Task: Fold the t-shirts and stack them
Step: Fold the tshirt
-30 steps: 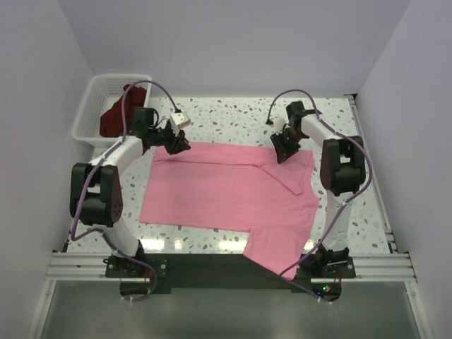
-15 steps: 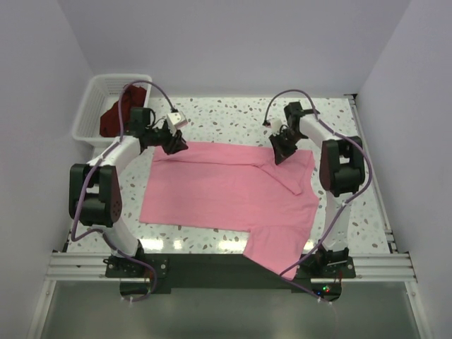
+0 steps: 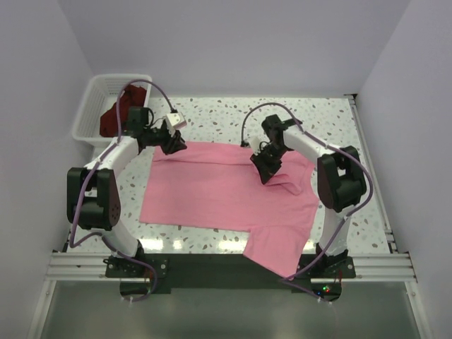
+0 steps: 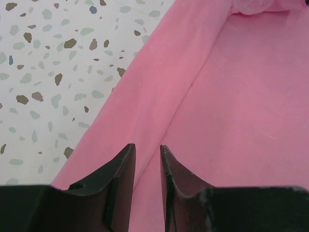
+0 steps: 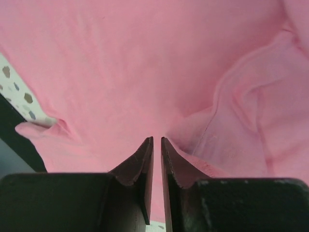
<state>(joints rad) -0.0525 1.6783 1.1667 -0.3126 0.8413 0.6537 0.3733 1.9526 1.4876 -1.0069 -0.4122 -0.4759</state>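
Note:
The light pink t-shirt (image 3: pixel 212 194) lies spread on the speckled table, its near right part hanging over the front edge. My left gripper (image 3: pixel 176 146) hovers at its far left corner. The fingers (image 4: pixel 147 147) stand narrowly open over a crease in the pink cloth (image 4: pixel 241 96), with nothing clamped between them. My right gripper (image 3: pixel 263 171) is over the shirt's far middle. Its jaws (image 5: pixel 156 140) are shut on a fold of the pink cloth (image 5: pixel 120 58), which bunches beside the right finger. The dark maroon t-shirt (image 3: pixel 116 116) lies crumpled in the basket.
A white lattice basket (image 3: pixel 92 92) stands at the far left corner of the table. Bare speckled tabletop (image 3: pixel 226 113) shows behind the shirt and to both sides. Grey walls close in on the left, back and right.
My right gripper has shut and swung left and nearer over the shirt, dragging the far right part of the cloth with it. The left gripper barely shifted.

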